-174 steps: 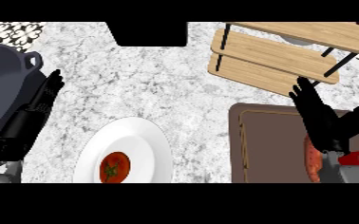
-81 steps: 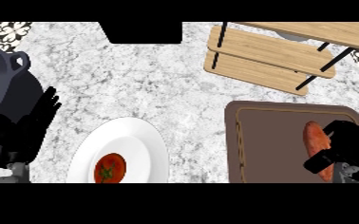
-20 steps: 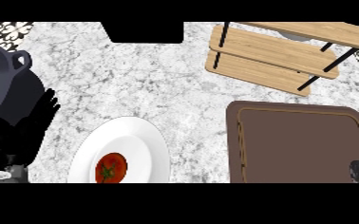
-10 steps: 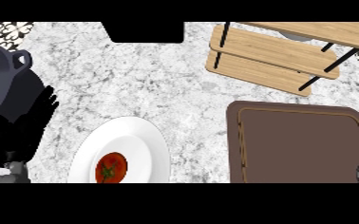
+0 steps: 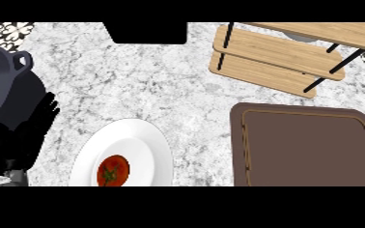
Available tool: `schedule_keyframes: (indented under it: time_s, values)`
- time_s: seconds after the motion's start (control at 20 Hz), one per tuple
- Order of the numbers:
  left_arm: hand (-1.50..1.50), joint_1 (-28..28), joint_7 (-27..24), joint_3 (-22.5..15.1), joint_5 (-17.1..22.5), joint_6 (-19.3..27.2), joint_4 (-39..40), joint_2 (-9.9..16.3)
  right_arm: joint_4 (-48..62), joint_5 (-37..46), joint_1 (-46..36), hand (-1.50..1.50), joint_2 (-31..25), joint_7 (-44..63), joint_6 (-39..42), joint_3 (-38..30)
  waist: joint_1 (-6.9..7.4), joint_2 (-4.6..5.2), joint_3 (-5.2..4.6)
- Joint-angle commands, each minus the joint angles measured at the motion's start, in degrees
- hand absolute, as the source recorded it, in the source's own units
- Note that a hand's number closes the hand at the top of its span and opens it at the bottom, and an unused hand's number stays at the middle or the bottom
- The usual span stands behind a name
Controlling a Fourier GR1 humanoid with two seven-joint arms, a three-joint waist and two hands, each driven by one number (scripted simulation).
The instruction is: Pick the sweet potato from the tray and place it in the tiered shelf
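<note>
Since the frame four seconds back, the sweet potato and the right hand that was curled over it had both gone from the tray [image 5: 299, 145]. Its brown floor lay bare in the head view, as it already did one second and half a second earlier. Neither the right hand nor the sweet potato showed anywhere at this moment, so whether that hand was closed round it could not be told. Probably the sweet potato was being carried just below or beyond the view's right edge, but that is a guess.

The left hand [image 5: 32, 125] rested at the view's left edge, fingers straight and relaxed, pointing up, holding nothing. Just beside it on its right lay the white plate [image 5: 143, 135] with a tomato [image 5: 113, 170] on it. Behind the hand, touching or nearly so, stood a dark pot [image 5: 13, 89]. The tray was well apart from this hand, across the counter on its far right. The tiered shelf [image 5: 274, 53] stood farther off again, ahead and to the right, just beyond the tray's far rim.

No sweet potato showed on any of the shelf's wooden boards. The pick therefore looked done and the placing not yet. The carrying hand would next need to come up over the tray toward the lower boards, clearing the black uprights.
</note>
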Motion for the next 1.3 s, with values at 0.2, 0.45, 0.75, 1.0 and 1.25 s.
schedule_keyframes:
  time_s: [0.2, 0.45, 0.75, 1.0, 1.25]
  values:
    - [0.00, 2.1, 3.0, -0.4, -0.8, -0.3, -4.6, -0.4, -0.2, -6.4, -2.8, -1.50, 0.8, 0.4, -2.1, -4.5, 0.06, -0.13, 0.04]
    - [0.00, 2.0, 0.7, 0.5, -0.6, -1.0, -3.2, -0.6, -1.2, -13.5, -1.1, -1.50, 1.9, 1.8, -2.7, -10.3, -0.26, -0.13, 0.04]
    - [0.00, 1.0, -3.0, 1.2, -1.6, -0.4, 2.0, -1.7, -13.0, -22.4, -0.4, -1.50, 2.6, 7.1, -0.8, -15.3, -1.21, -0.34, 0.00]
    - [0.00, 0.5, -1.8, 1.5, -2.3, 1.0, 1.3, -2.2, -18.2, -31.5, -0.4, -1.50, -7.6, 10.6, 7.1, -24.0, -2.13, -0.53, 0.04]
    - [0.00, 2.7, 0.8, 2.3, -0.6, -0.5, -1.2, -1.3, -22.8, -37.1, 0.7, -1.50, -17.5, 19.7, 13.7, -32.2, -2.90, -1.00, 0.05]
